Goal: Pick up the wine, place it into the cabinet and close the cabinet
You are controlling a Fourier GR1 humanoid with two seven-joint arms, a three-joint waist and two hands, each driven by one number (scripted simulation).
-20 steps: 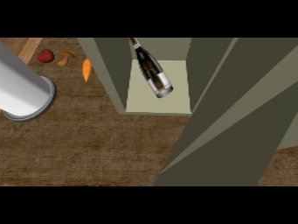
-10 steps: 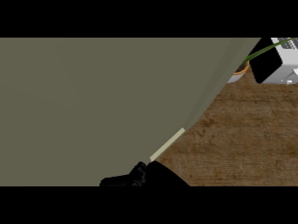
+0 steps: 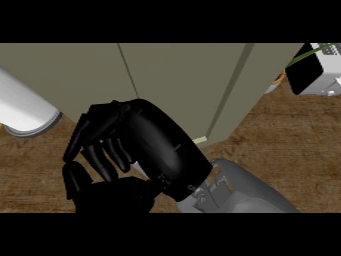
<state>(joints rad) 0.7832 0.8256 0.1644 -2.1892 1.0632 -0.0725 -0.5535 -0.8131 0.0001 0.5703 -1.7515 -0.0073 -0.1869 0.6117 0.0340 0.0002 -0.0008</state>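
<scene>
- Cabinet (image 3: 180, 85) doors aren't fully shut yet, though from your head view two olive panels meet at a thin vertical seam, and you can't see inside.
- Wine isn't visible anywhere, so you can't tell where it sits right now.
- Right hand (image 3: 140, 145) is big in the lower middle, black, fingers half curled, pointing down-left, holding nothing; it lies over the lower part of the doors, though you can't tell if it touches them.
- Grey forearm (image 3: 243, 192) runs off to the lower right.
- White cylinder (image 3: 14, 102) sits at the left on the wooden counter (image 3: 306, 150); a white appliance (image 3: 324, 70) is up in the right corner.
</scene>
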